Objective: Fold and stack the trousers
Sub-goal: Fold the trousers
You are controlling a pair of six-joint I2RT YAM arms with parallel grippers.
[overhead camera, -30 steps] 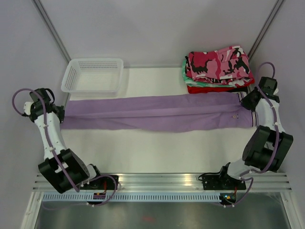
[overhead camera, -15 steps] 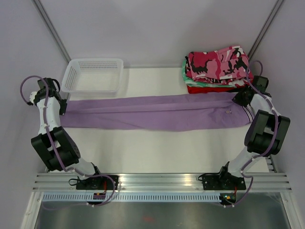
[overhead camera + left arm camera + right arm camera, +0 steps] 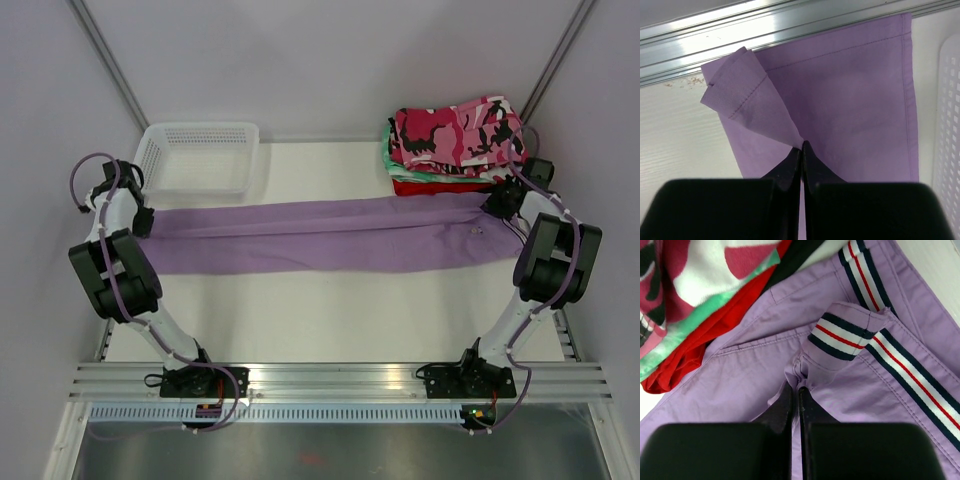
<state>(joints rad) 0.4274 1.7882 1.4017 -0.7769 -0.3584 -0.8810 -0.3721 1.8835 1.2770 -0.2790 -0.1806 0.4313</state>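
The lilac trousers (image 3: 330, 235) lie stretched left to right across the table, folded lengthwise. My left gripper (image 3: 143, 222) is shut on the leg hem at the left end; the left wrist view shows a pinched fold of lilac cloth (image 3: 760, 100) rising from the closed tips (image 3: 801, 146). My right gripper (image 3: 497, 205) is shut on the striped waistband (image 3: 850, 335) at the right end (image 3: 799, 385). The pink, white and black camouflage trousers (image 3: 460, 130) sit folded on top of the pile at the back right.
A white mesh basket (image 3: 195, 158) stands at the back left, close to the left gripper. Under the camouflage pair lie a green-and-white garment (image 3: 705, 310) and a red one (image 3: 440, 186). An aluminium rail (image 3: 340, 380) runs along the near edge.
Both grippers have moved toward the back of the table with their ends of the lilac trousers; the arms have come down and the near edge of the cloth has shifted back.
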